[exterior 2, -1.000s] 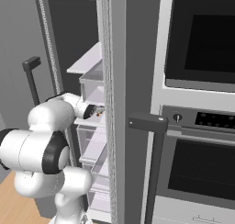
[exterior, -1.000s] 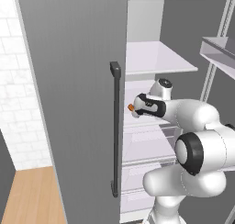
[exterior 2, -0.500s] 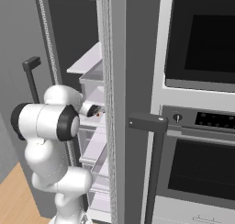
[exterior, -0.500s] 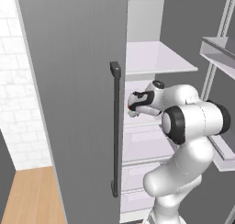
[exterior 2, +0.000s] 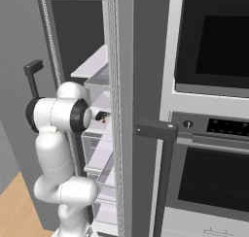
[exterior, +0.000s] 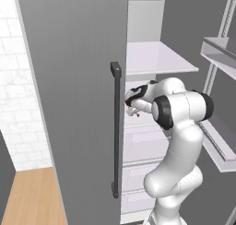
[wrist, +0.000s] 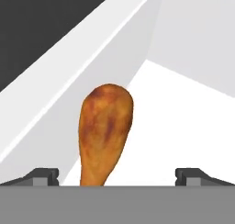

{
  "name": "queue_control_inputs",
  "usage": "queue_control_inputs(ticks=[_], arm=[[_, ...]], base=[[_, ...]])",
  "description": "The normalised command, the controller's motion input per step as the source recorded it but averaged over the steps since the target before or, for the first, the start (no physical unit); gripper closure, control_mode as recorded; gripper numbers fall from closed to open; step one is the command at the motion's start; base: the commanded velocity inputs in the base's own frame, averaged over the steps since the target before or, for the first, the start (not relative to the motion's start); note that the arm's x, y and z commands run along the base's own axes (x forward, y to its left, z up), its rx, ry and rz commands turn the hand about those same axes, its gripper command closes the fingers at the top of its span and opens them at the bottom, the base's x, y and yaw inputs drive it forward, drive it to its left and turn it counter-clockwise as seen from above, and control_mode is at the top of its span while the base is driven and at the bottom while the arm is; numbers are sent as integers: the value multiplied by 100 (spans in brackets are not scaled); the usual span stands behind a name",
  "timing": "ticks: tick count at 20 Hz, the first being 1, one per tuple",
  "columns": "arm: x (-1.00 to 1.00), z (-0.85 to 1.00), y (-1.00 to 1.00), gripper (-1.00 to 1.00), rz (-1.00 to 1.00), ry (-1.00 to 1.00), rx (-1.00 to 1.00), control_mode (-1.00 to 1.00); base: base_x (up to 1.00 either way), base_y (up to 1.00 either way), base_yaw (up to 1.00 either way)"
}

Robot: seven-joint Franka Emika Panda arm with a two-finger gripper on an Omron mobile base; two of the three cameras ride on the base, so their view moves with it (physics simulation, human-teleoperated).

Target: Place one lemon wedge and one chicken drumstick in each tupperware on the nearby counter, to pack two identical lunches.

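Open grey fridge, white drawer (wrist: pixel 183 108): gripper (wrist: pixel 117 175) spread wide, browned chicken drumstick (wrist: pixel 104 131) at 12 o'clock between tips, ungrasped. Risk: tapered end slips on closing.

drumstick (wrist: pixel 104 131): mottled golden-brown | fridge door (exterior: pixel 73 95): grey | door handle (exterior: pixel 116 132): dark grey
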Motion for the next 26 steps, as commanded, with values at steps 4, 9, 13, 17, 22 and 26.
queue_control_inputs(ticks=[4, 9, 13, 17, 22, 26], arm=[[57, -36, 0, -100, 5, 1, 0, -100], [-9, -69, 23, 100, 3, 3, -6, -100], [-76, -44, 36, 100, 0, -10, -11, -100], [-97, 0, -2, 100, 0, -21, -2, -100], [-100, 19, -44, 100, 0, -15, 0, -100], [-100, 42, -6, 100, 0, -4, 0, -100]], base=[[0, 0, 0], [0, 0, 0], [0, 0, 0], [0, 0, 0], [0, 0, 0], [0, 0, 0]])
